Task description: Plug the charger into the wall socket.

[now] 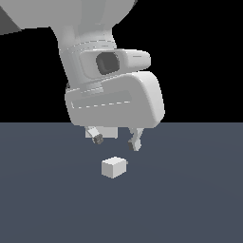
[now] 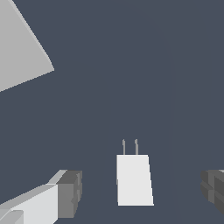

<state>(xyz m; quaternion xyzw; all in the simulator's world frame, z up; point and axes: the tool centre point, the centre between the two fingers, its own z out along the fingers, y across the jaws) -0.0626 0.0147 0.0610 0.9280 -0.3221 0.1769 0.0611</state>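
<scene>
The charger (image 1: 114,167) is a small off-white block lying on the dark grey floor. In the wrist view the charger (image 2: 134,179) shows two thin prongs on one face. My gripper (image 1: 116,141) hangs open and empty a little above the charger. In the wrist view the gripper (image 2: 140,192) has its fingers (image 2: 68,194) wide apart on either side of the block, not touching it. The wall socket (image 1: 108,132) is a white plate mostly hidden behind my hand. In the wrist view the wall socket (image 2: 17,48) shows only as a pale slab corner, its holes out of view.
The dark grey floor (image 1: 190,199) stretches flat all around. The bulky white arm body (image 1: 114,95) fills the upper part of the exterior view.
</scene>
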